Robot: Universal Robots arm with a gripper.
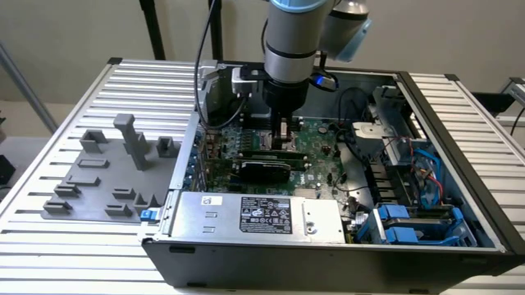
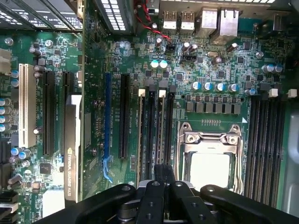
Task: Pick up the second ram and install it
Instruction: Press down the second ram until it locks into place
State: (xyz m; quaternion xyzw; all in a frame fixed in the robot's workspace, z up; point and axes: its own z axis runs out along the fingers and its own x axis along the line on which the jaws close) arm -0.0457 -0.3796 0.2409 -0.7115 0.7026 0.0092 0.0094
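End effector: the end effector (image 1: 283, 140) (image 2: 163, 173) hangs straight down inside the open computer case (image 1: 459, 153). Its fingers are pressed together, narrow, with no gap between them.
Position: the tips sit directly over the bank of memory slots (image 2: 150, 130) just beside the processor socket (image 2: 210, 161). That lines them up with a slot's length, as seating a stick would need.
Second ram: I cannot make out a green stick. If it is at the slots, it lies edge-on beneath the tips and hidden by them, so I cannot tell whether it is pressed or already seated.
Graphics card: the graphics card (image 1: 262, 167) (image 2: 70, 149) stands in its own slot, apart from the memory bank and out of the arm's way.
Grey blocks: the grey blocks (image 1: 123, 160) stand on the surface (image 1: 82, 258) to the exterior view's left of the case, well apart from the arm.
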